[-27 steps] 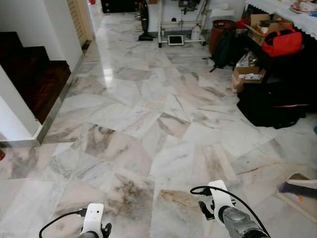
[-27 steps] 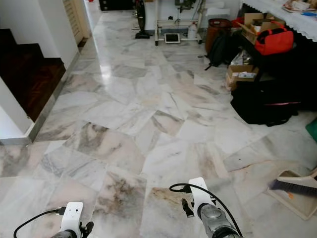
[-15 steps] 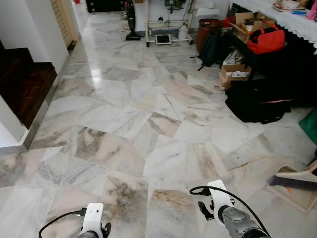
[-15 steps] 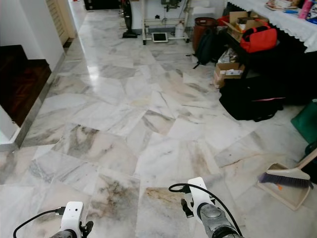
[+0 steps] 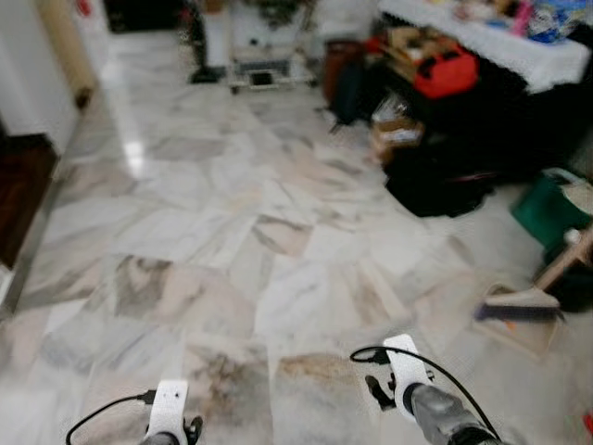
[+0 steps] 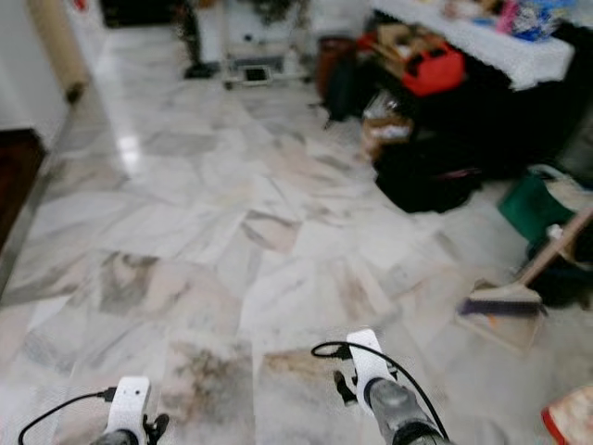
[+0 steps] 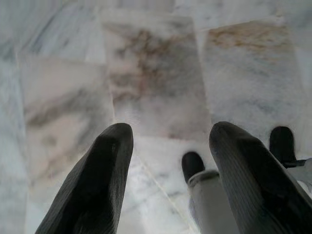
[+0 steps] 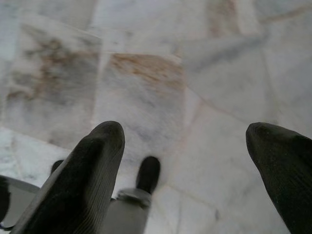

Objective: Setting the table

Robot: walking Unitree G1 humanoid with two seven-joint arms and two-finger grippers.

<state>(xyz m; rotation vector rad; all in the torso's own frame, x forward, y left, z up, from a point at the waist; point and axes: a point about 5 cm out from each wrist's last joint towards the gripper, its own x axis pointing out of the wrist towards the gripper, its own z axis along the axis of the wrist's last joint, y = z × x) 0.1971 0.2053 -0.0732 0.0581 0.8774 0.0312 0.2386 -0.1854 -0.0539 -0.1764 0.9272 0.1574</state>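
Note:
A table with a white cloth point(image 5: 519, 51) stands at the far right, with several blurred items on top. Both arms hang low at the bottom of the eye views, the left arm point(image 5: 169, 415) and the right arm point(image 5: 412, 380). In the left wrist view my left gripper point(image 7: 168, 134) is open over marble floor, holding nothing. In the right wrist view my right gripper point(image 8: 187, 134) is open wide, also over bare marble.
Under and beside the table are a red bag point(image 5: 445, 69), a black bag point(image 5: 435, 181), a cardboard box point(image 5: 394, 139) and a dark backpack point(image 5: 350, 88). A green bin point(image 5: 547, 209) and a broom with dustpan point(image 5: 519, 311) lie at right. Dark stairs point(image 5: 14, 185) are on the left.
The whole picture has swung right and turned blurry: the camera moved. The stairs slid off left, while the table, green bin and broom came further in. Both arms hang as before.

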